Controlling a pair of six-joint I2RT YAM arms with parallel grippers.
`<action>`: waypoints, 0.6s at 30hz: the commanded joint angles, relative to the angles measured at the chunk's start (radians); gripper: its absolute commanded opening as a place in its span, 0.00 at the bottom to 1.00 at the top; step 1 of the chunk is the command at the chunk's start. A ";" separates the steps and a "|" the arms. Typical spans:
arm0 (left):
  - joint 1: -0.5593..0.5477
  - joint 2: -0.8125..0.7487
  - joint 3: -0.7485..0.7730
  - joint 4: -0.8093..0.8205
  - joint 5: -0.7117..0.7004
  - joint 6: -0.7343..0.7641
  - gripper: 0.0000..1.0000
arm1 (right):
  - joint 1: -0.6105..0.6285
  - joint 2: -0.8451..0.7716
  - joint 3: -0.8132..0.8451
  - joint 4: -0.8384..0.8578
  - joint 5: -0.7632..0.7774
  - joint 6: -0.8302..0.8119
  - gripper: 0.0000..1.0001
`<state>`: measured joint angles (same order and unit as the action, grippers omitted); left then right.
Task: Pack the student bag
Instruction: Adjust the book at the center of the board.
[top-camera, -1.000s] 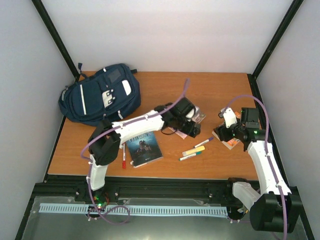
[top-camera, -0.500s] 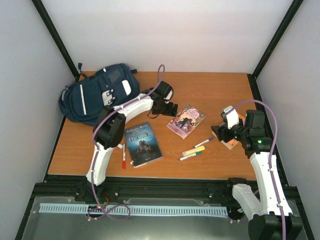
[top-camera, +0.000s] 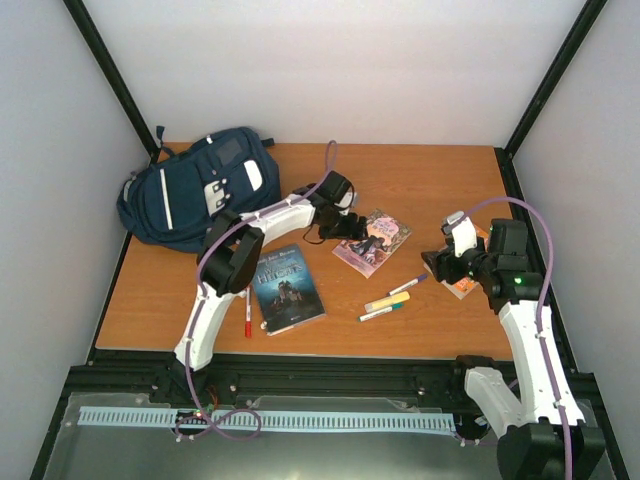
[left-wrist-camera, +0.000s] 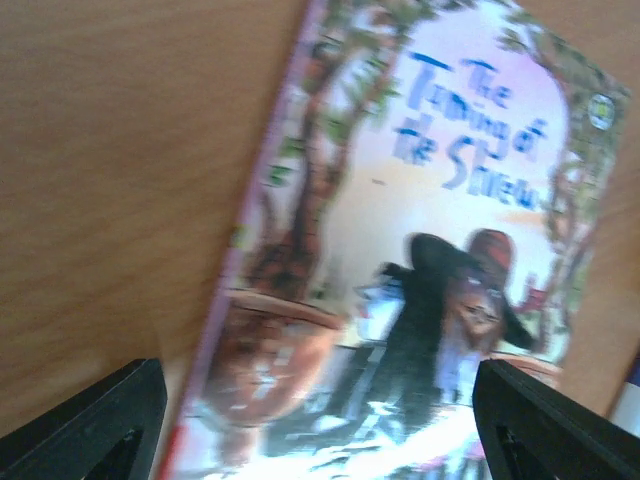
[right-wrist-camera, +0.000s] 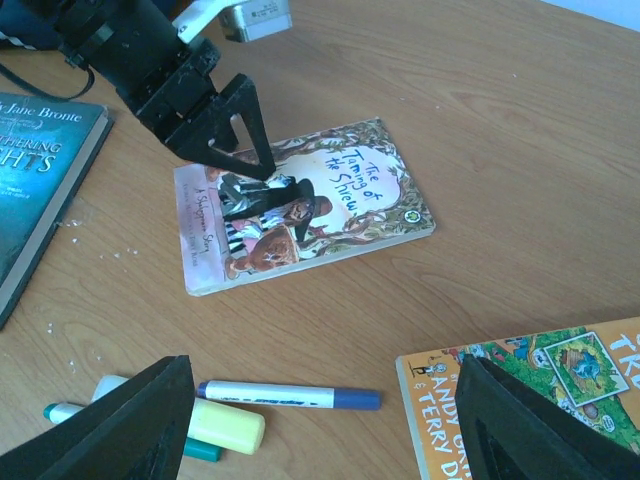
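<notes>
Lying at the far left corner of the table (top-camera: 430, 180), the student bag (top-camera: 195, 190) is set well apart from both grippers. To its right, the left gripper (top-camera: 353, 229) is poised over a pink paperback (top-camera: 380, 240), jaws spread and empty. Near the right edge, the right gripper (top-camera: 441, 264) is likewise spread, grasping nothing.

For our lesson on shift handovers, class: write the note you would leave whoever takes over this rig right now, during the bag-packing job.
Left tool: open, empty, hovering over the Shrew book.
Right tool: open, empty, above the table beside the orange book.
Student bag: lying at the far left corner; whether it is unzipped cannot be told.
Done: nothing seen packed.
Left: both those books, the dark blue book, the red pen and the markers to go in.
</notes>
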<state>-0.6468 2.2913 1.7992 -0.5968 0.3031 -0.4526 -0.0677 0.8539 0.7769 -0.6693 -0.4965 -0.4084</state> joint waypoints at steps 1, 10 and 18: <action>-0.078 0.005 -0.040 0.054 0.118 -0.048 0.86 | -0.005 0.009 -0.010 0.020 -0.002 0.010 0.74; -0.180 -0.015 -0.055 0.080 0.145 -0.092 0.83 | -0.006 0.006 -0.011 0.019 0.001 0.007 0.74; -0.179 -0.191 -0.154 -0.015 -0.028 -0.063 0.84 | -0.006 0.002 -0.011 0.018 -0.005 0.003 0.74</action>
<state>-0.8371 2.2230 1.6802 -0.5331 0.3859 -0.5190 -0.0677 0.8631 0.7769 -0.6613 -0.4927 -0.4057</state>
